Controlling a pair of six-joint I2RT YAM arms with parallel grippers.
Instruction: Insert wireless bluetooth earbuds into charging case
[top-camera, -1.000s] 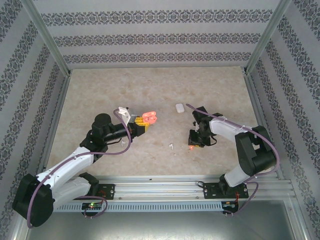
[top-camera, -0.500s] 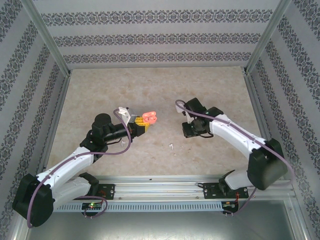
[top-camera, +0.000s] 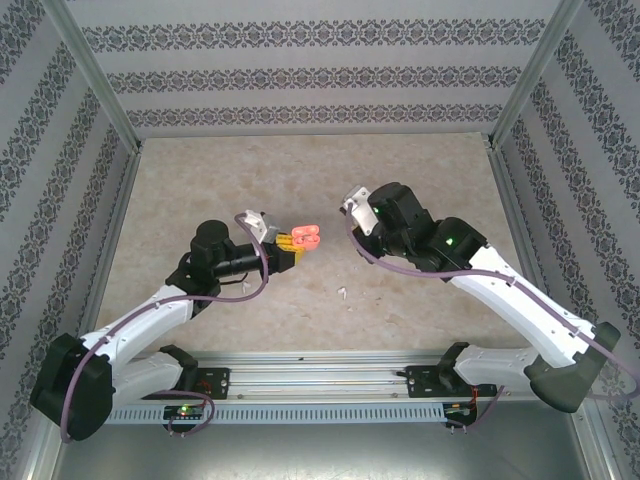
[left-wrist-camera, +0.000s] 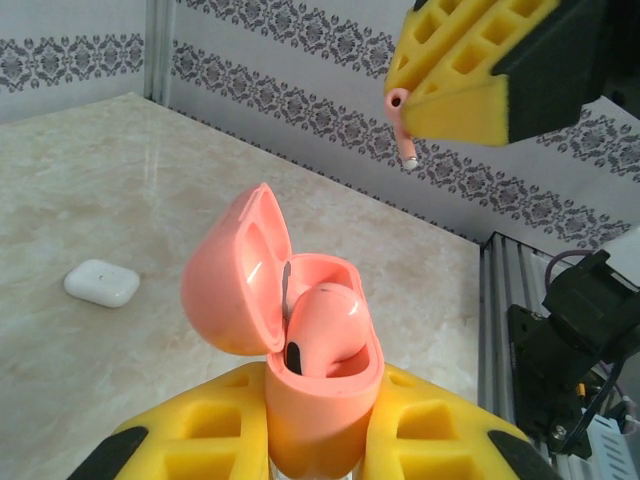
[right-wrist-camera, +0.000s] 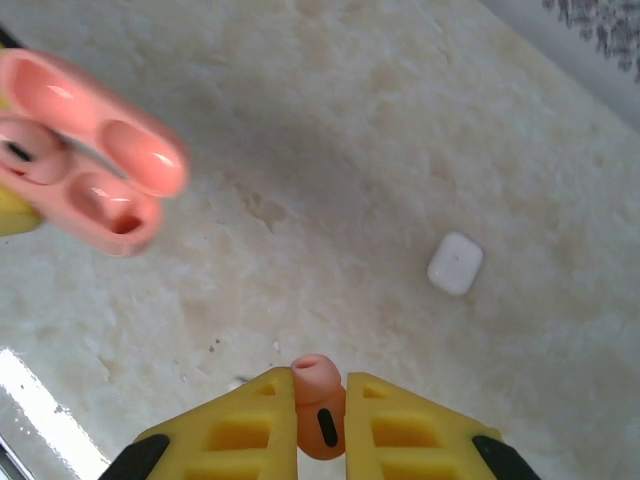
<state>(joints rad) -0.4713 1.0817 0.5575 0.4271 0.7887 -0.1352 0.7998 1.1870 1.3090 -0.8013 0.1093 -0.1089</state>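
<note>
My left gripper (left-wrist-camera: 322, 425) is shut on the base of the salmon-pink charging case (left-wrist-camera: 300, 330), held off the table with its lid open. One pink earbud (left-wrist-camera: 325, 325) sits in a slot of it. The case also shows in the top view (top-camera: 303, 237) and in the right wrist view (right-wrist-camera: 85, 150), where the other slot is empty. My right gripper (right-wrist-camera: 320, 415) is shut on a second pink earbud (right-wrist-camera: 320, 400), up in the air to the right of the case. From the left wrist, that earbud's stem (left-wrist-camera: 402, 125) hangs from the right gripper's yellow fingers (left-wrist-camera: 470, 70), above and beyond the case.
A closed white case (right-wrist-camera: 455, 263) lies on the marble table (top-camera: 250, 180) beneath the right arm, and is seen from the left wrist too (left-wrist-camera: 101, 283). A small white earbud (top-camera: 341, 293) lies near the table's front middle. Patterned walls and metal posts enclose the table.
The right arm has lifted off the table with the pink earbud, shutting on it, and swung left and back toward the case. The left arm has kept the case almost still.
</note>
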